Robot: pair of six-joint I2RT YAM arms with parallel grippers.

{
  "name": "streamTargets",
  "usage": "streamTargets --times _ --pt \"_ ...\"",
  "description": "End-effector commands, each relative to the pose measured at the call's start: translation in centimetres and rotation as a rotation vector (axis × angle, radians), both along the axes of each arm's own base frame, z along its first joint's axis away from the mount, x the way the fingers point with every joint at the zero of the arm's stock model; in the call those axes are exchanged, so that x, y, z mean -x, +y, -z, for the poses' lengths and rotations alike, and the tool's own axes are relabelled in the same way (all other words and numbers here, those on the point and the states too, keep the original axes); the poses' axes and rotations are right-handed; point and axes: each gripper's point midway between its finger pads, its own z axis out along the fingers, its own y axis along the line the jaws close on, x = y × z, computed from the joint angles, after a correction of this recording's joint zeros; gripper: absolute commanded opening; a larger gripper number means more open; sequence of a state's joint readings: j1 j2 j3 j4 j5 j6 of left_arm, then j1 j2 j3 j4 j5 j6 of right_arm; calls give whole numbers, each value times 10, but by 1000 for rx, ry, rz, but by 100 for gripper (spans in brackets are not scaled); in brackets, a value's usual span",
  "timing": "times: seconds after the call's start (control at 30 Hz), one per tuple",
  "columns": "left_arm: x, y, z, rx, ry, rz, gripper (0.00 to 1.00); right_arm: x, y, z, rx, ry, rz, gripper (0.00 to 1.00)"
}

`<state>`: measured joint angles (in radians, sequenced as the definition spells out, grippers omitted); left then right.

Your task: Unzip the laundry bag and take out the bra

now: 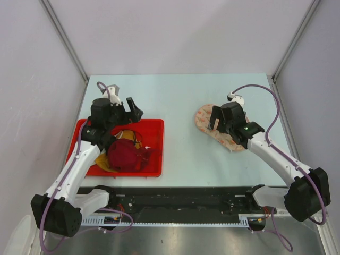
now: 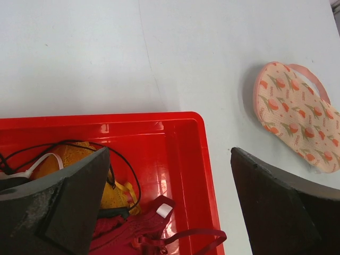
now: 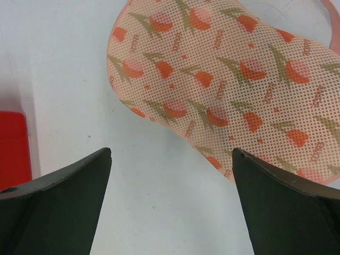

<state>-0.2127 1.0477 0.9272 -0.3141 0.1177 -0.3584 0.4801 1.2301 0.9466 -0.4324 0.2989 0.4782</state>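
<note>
Overhead view of a pale surface with two robot arms reaching in from the near edge. On the right half lies the laundry bag – a flat, rounded pink-beige mesh pouch printed with small orange-red shapes. The right tool hangs over it, released, its two dark fingers spread wide with nothing between them. In the right wrist view the bag fills the upper part of the picture, beyond the fingertips. Whether its zip is open cannot be told.

On the left half sits a red tray holding a heap of garments. The left tool hovers above the tray's far edge – also released, fingers wide apart and empty. In the left wrist view an orange cloth with thin black cords over it lies in the tray, partly hidden behind one finger. A dark red garment is bunched just beside it, nearer the camera. The bag and the tray are well apart
</note>
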Motion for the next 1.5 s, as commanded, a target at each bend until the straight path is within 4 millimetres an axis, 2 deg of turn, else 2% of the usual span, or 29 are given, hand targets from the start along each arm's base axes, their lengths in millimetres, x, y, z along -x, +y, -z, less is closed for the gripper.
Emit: streamTargets --times 0.0,0.23,0.47,0.5,0.57,0.6,0.67,0.7,0.73,0.77,0.93,1.07,1.1,1.13,1.2,1.23,1.3,1.33,1.4,1.47 --pt "-4 0 -5 7 6 -6 100 -5 -1 -25 -14 -68 18 100" --pt "-9 3 12 15 65 -52 99 -4 -21 -25 25 -68 80 100" --pt "-8 9 23 -16 117 -76 100 -4 -63 -24 39 -71 179 100" --pt "-8 11 25 -12 125 -100 100 -4 -81 -18 38 -52 227 100" --pt "-8 13 26 11 139 -137 100 -7 -95 -9 -22 -25 269 100" --pt "-7 13 27 32 143 -149 100 -7 -120 0 -49 -6 342 100" --pt "-9 7 23 59 115 -129 100 -10 -123 7 -164 14 352 100" --pt "-7 6 24 74 109 -125 100 -10 -142 13 -203 20 410 100" --pt "-7 4 22 83 98 -120 100 -8 -140 22 -249 44 406 100" --pt "-8 3 20 96 84 -117 100 -9 -144 25 -276 42 417 100" --pt "-1 -8 7 82 99 -23 100 2 -160 69 -358 145 514 100" --pt "4 -13 3 60 86 38 100 11 -161 95 -429 176 539 98" --pt "5 -13 3 61 80 40 100 13 -158 103 -444 197 531 95" --pt "5 -12 1 63 71 39 100 10 -156 103 -455 186 518 84" --pt "4 -13 -2 68 63 39 100 13 -148 108 -473 198 501 69" --pt "4 -13 -1 69 67 38 100 13 -144 105 -474 189 496 52" --pt "3 -15 -2 73 68 47 100 16 -139 102 -451 179 489 30" --pt "3 -15 -1 72 71 46 100 17 -136 94 -458 161 494 0" --pt "3 -17 -1 79 75 58 100 22 -127 91 -459 155 484 0" --pt "3 -21 0 87 81 69 100 25 -118 78 -504 120 490 0"
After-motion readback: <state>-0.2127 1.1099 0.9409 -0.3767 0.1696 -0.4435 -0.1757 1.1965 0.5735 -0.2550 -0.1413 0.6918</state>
